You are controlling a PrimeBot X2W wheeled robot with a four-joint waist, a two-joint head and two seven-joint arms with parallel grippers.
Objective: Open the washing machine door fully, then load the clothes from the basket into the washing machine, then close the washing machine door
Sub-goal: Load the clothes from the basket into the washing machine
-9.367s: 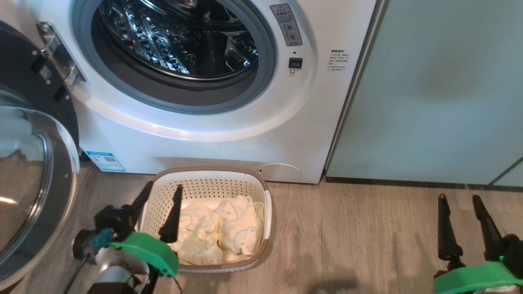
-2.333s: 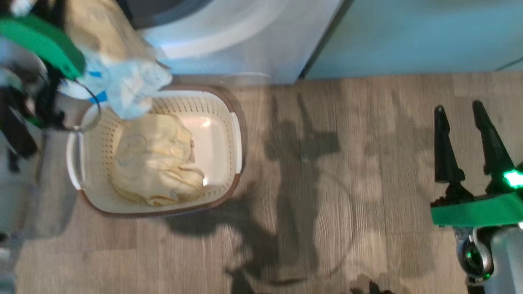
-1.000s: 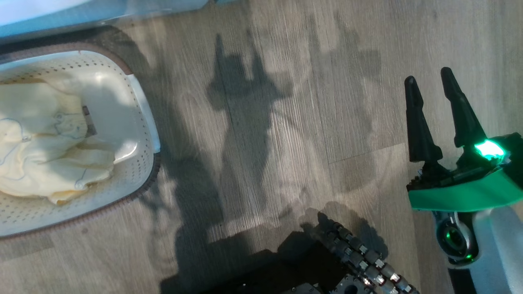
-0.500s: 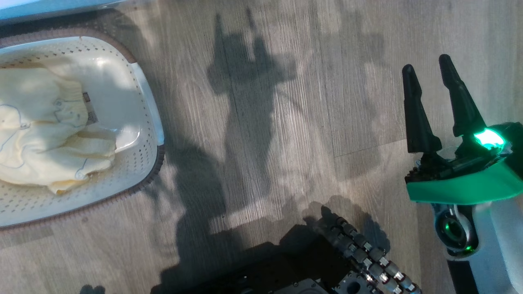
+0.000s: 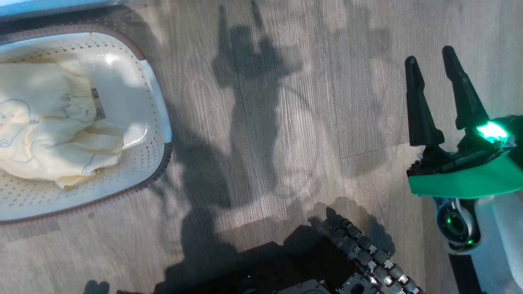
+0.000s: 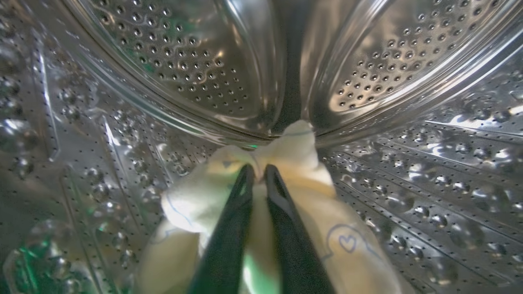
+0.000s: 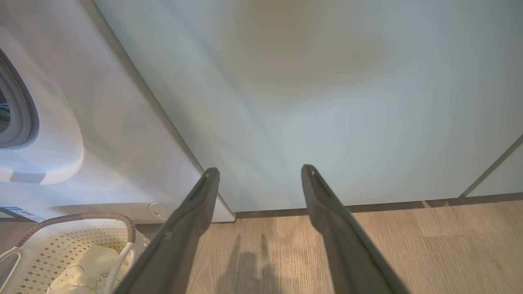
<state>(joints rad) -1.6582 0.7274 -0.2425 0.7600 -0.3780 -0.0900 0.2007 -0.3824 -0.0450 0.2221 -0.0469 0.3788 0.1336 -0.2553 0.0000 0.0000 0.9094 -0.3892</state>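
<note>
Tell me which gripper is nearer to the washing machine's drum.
Left. The left gripper is inside the drum, shut on a pale yellow garment; the right gripper is open above the floor, outside it.

Head cam: high up, faces almost straight down at the floor. The basket is cut off at the left edge, right jaws at right edge, robot base at bottom centre. Left wrist cam: inside the drum, v. close to its wall, faces along the left jaws deeper in. Right wrist cam: low, faces fwd along the right jaws at the cabinet, w/ the washing machine at frame left. Head & right wrist cams share the basket, a strip of floor & the right jaws.
</note>
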